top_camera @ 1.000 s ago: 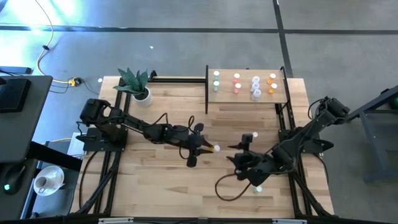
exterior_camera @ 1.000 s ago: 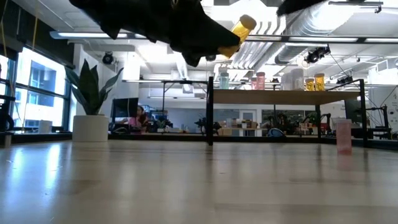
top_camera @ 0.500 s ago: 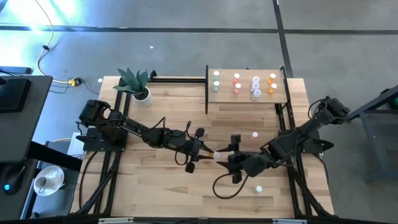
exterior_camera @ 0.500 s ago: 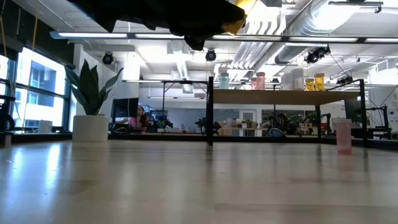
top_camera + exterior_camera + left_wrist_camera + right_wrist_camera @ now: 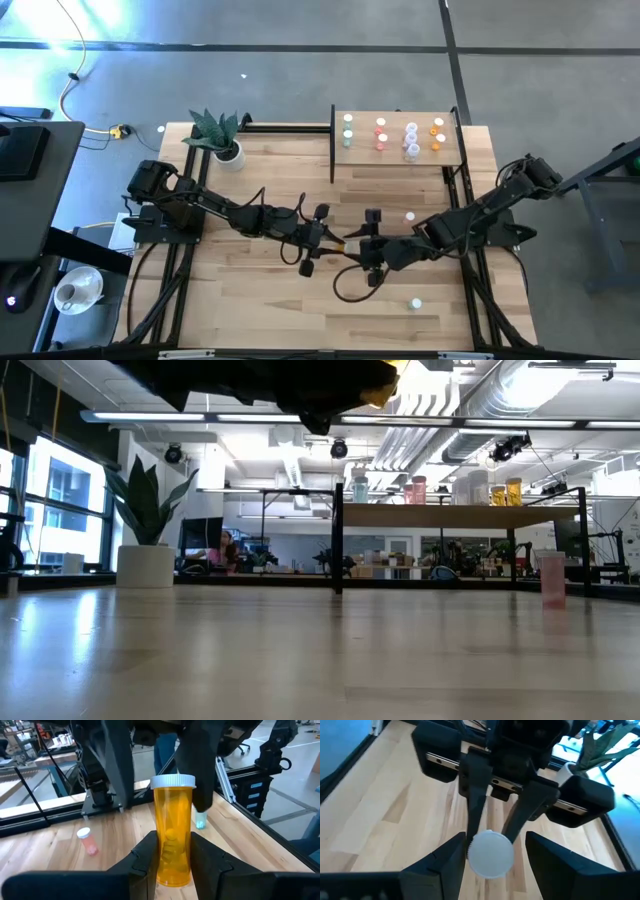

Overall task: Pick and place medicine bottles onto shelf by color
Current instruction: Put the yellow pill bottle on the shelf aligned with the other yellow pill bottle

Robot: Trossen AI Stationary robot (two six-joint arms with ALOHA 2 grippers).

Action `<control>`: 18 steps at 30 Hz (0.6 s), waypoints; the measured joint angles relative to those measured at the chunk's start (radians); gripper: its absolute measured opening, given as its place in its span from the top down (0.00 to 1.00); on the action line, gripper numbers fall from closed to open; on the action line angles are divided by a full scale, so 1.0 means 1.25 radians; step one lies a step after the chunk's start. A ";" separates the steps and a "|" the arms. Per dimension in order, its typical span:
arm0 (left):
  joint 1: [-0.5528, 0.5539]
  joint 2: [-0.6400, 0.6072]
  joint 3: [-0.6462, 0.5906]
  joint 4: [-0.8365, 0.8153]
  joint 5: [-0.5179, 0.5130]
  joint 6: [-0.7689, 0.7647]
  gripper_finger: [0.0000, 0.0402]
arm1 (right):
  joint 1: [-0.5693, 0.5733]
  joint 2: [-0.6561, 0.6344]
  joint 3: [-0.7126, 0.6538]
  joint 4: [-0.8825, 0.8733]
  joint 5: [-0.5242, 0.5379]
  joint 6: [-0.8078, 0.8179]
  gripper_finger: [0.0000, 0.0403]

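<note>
I see my left gripper [image 5: 172,865] pinching an orange bottle [image 5: 173,832] above mid-table. My right gripper [image 5: 490,855] is spread around its white cap [image 5: 489,854], contact unclear. From the low camera, both are mostly cropped overhead.

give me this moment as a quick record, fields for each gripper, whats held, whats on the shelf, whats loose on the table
left gripper: shut on the orange bottle, above mid-table
right gripper: open, fingers either side of that bottle's white cap, facing the left gripper
handover: not done, left gripper has the bottle
shelf: far right of the table, holds teal, pink, clear and orange bottles in separate columns
loose on table: pink bottle, teal bottle
other: potted plant at far left corner
</note>
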 joint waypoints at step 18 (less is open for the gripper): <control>0.000 0.001 0.000 -0.003 -0.045 0.000 0.80 | -0.002 0.000 0.000 -0.004 -0.021 0.001 0.75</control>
